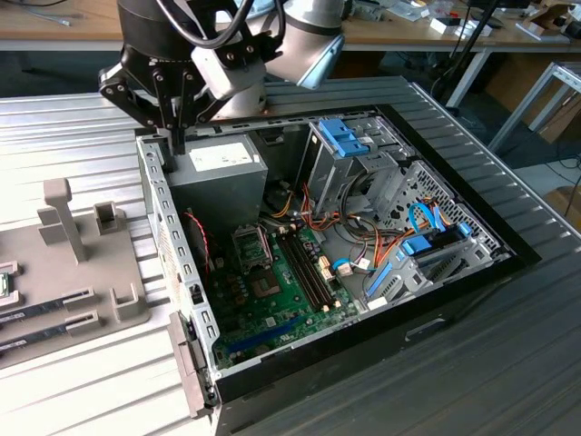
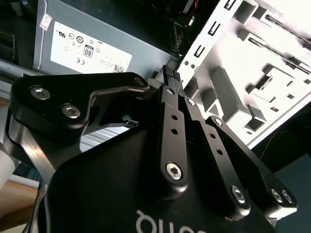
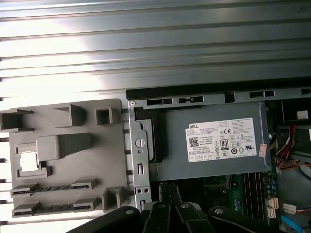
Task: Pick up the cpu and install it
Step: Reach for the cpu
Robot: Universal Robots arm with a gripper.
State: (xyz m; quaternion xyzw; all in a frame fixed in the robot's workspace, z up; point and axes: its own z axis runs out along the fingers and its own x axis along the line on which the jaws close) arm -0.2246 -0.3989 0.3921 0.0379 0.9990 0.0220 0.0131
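The cpu (image 3: 29,162), a small square chip with a silver-grey lid, lies in a recess of the grey holder tray (image 3: 68,145) beside the computer case. My gripper (image 1: 174,143) hangs over the case's corner by the grey power-supply box (image 1: 213,177), well away from the cpu. Its black fingers (image 2: 170,77) stand pressed together with nothing between them, and the gripper (image 3: 167,189) looks the same in the first wrist view. The motherboard's cpu socket (image 1: 250,245) sits below the power supply inside the open case.
The open case (image 1: 182,300) lies on a ribbed metal table, with drive cages (image 1: 363,154) and cables on the exterior view's right. Two memory sticks (image 3: 48,187) lie in the holder tray. A small black chip (image 1: 266,289) sits on the green board.
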